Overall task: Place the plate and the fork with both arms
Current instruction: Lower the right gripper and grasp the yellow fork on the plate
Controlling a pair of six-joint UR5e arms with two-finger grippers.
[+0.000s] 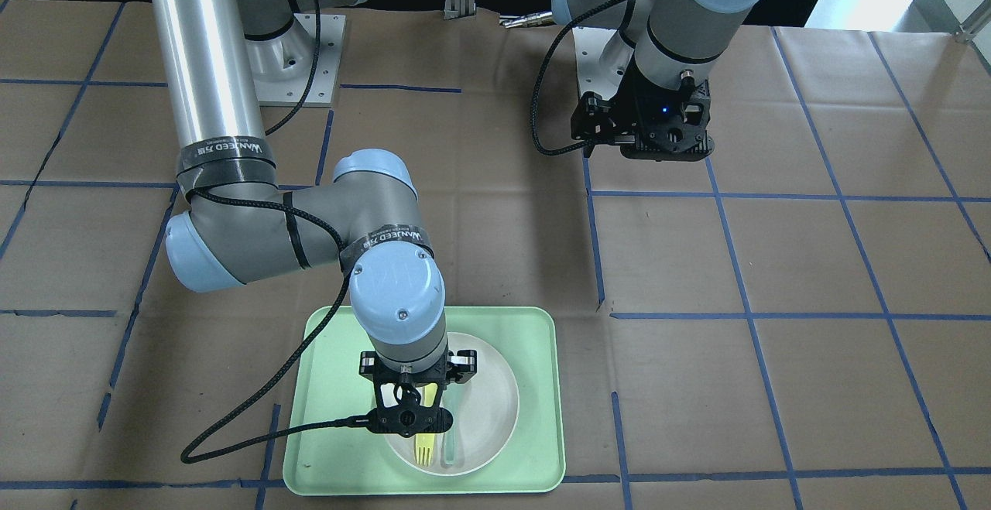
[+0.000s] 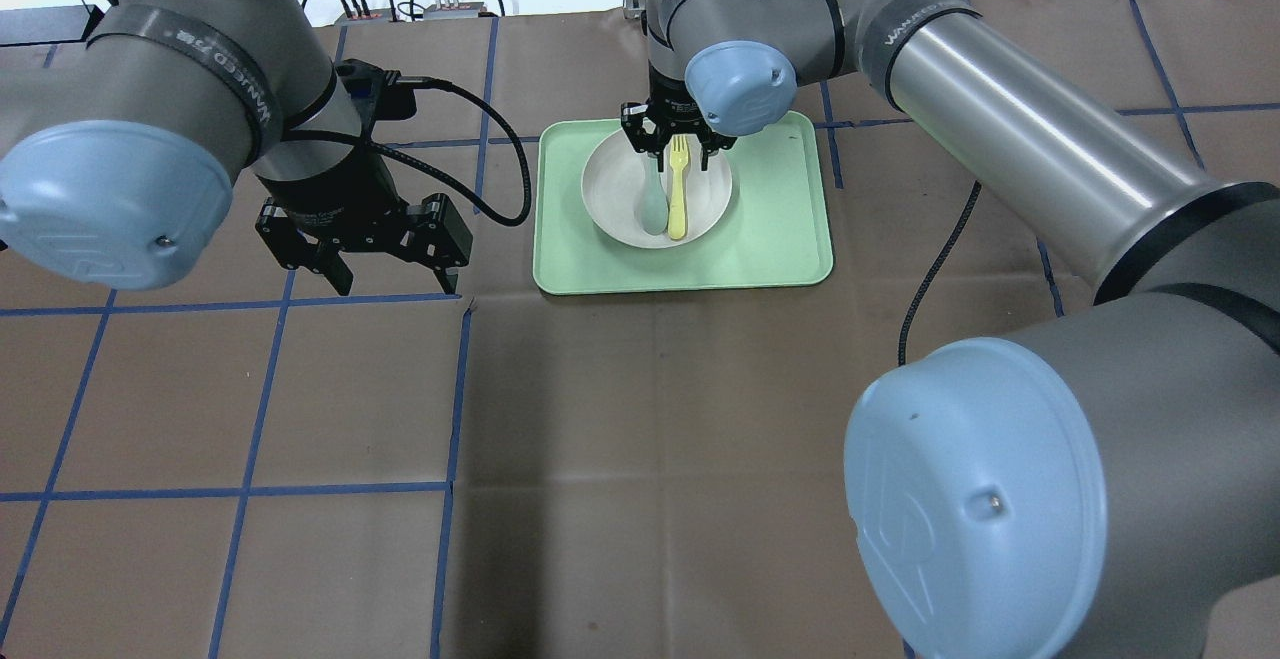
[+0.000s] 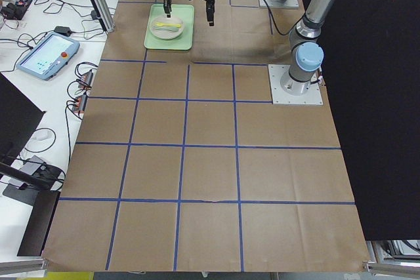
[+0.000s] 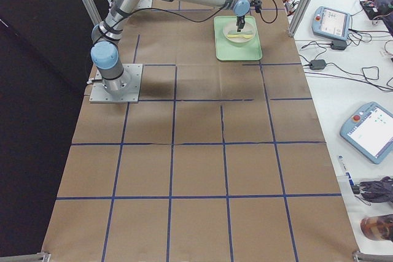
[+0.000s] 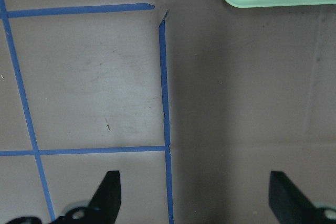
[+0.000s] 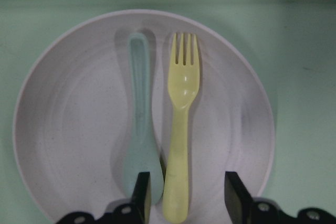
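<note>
while the left end effector [image 2: 393, 277] gapes, the right end effector [image 6: 189, 195], also apart, straddles the fork [image 6: 181, 108].

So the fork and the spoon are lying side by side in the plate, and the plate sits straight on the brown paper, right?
Not quite. The fork and the spoon do lie side by side in the plate, but the plate sits on the pale-green tray, not straight on the brown paper. The overhead exterior view shows it.

It was a robotics lab: a tape-gridded tabletop [image 3: 210, 175] and a bolted-down arm base [image 3: 295, 88] (control tablets [image 3: 46, 57] lay alongside).
</note>
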